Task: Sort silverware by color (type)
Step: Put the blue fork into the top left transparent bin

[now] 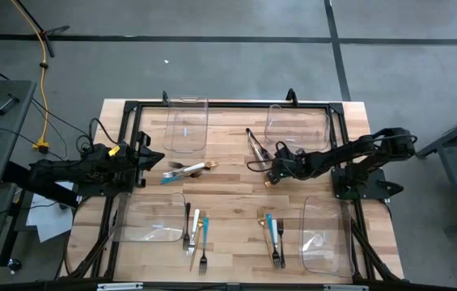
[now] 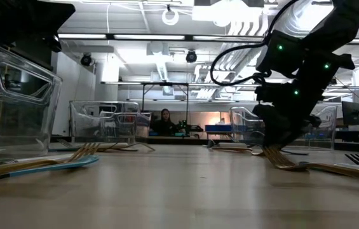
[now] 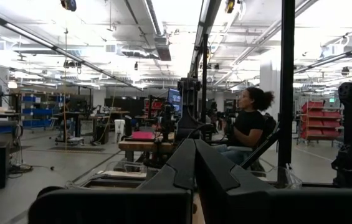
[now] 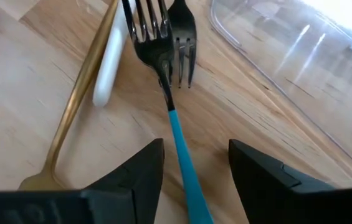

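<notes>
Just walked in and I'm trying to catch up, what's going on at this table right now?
The robot is sorting silverware on a wooden table. The right tool is open, low over a teal-handled fork, its fingers either side of the handle, not yet closed. A gold utensil lies beside it. The left tool is shut, waiting at the table's left edge. Clear bins stand around.

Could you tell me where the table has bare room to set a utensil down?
Bare wood lies mid-table, between the left pile and the right gripper, above the two front clusters. It is crowded around the right gripper, open over a teal-handled fork, beside a gold utensil.
</notes>
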Action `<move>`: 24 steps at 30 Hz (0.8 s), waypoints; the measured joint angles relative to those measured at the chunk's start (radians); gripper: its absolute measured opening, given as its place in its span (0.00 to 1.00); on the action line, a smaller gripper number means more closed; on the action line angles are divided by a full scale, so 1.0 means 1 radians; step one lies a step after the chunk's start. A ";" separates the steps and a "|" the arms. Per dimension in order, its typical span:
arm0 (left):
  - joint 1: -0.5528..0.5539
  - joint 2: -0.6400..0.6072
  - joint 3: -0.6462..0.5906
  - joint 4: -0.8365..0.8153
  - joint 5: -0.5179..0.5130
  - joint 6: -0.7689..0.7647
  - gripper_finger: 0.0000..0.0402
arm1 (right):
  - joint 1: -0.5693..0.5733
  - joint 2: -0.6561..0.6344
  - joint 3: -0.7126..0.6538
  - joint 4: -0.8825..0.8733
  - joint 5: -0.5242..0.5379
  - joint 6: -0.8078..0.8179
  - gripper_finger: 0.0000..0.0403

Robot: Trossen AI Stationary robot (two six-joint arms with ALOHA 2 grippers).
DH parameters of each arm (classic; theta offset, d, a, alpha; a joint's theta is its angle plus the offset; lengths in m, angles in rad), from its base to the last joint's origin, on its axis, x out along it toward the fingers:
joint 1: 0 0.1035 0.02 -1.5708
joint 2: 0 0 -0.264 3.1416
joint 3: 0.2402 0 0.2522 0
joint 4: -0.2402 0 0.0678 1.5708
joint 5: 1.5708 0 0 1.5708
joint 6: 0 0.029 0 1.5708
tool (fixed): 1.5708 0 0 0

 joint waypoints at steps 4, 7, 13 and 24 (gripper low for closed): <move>0.000 0.000 0.000 0.000 0.000 0.000 0.00 | 0.000 0.000 0.000 -0.001 -0.006 -0.007 0.28; 0.000 0.000 0.000 0.000 0.000 0.000 0.00 | 0.001 0.000 0.000 -0.013 -0.008 -0.029 0.10; 0.000 0.000 0.000 0.000 0.000 0.000 0.00 | 0.002 -0.018 0.018 -0.090 -0.033 -0.064 0.07; 0.000 0.000 0.000 -0.004 0.000 0.000 0.00 | 0.018 -0.171 0.074 -0.251 -0.130 -0.230 0.02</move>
